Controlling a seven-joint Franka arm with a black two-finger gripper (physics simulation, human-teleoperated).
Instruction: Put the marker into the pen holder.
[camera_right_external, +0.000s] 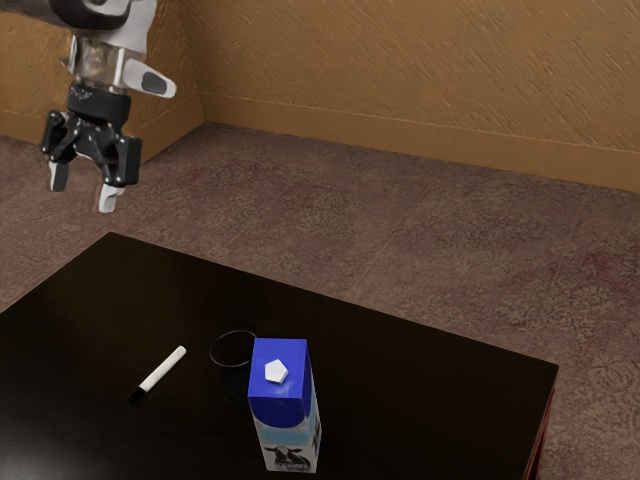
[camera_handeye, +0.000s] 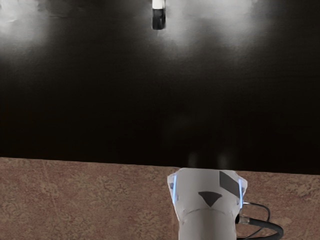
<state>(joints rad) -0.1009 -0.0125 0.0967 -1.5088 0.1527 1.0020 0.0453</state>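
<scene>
High over the table's far left part in the exterior view, my gripper points down, its two fingers wide apart with nothing between them. The marker, white with a black cap, lies flat on the dark table, well below and apart from the gripper. In the wrist view, the capped end of the marker shows at the edge. A dark, round pen holder stands toward the exterior view's right of the marker. Its thin rim is visible, while its dark body blends into the tabletop and the carton partly covers it.
A tall blue and white milk carton stands close beside the holder on the glossy black table. The wrist view has the table's straight edge and, beyond it, the arm's white base with cables.
</scene>
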